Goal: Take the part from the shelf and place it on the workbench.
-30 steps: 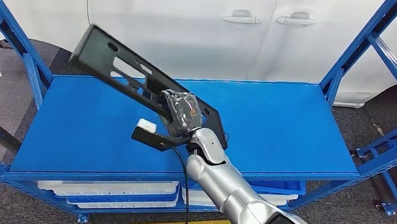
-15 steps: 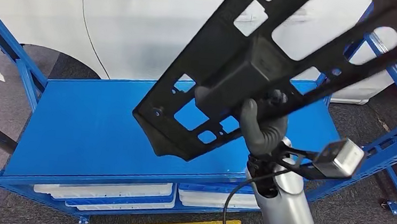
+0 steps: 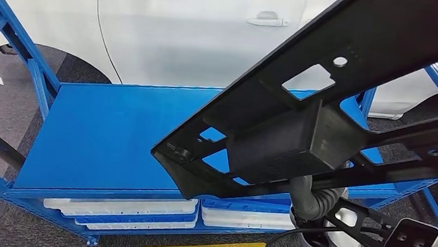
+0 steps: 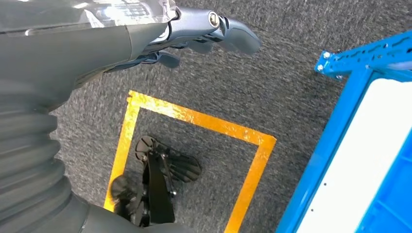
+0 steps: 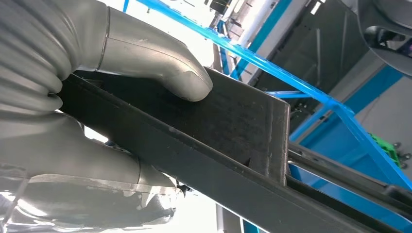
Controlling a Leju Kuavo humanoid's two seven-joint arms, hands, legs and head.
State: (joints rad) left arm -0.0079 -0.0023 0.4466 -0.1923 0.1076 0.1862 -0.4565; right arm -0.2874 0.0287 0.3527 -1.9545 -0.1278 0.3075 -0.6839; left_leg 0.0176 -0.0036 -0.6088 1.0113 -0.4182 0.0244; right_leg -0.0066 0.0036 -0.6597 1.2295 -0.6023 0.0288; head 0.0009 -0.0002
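Part (image 3: 298, 135), a long black plastic panel with cut-out openings and a boxy block on its underside, is held raised close to the head camera, slanting from the lower middle of the frame to the upper right and well clear of the blue shelf (image 3: 108, 144). It is gripped from below by the right hand (image 3: 311, 197); in the right wrist view the thumb (image 5: 160, 63) is seen pressed onto the panel's flat face, with the panel's edge clamped against the palm. The left hand (image 4: 194, 36) is seen hanging above grey carpet and a yellow floor marking (image 4: 194, 116), its fingers held open with nothing in them. A white car (image 3: 200, 33) is seen behind the shelf, and white trays (image 3: 127, 210) are stored on the lower level.
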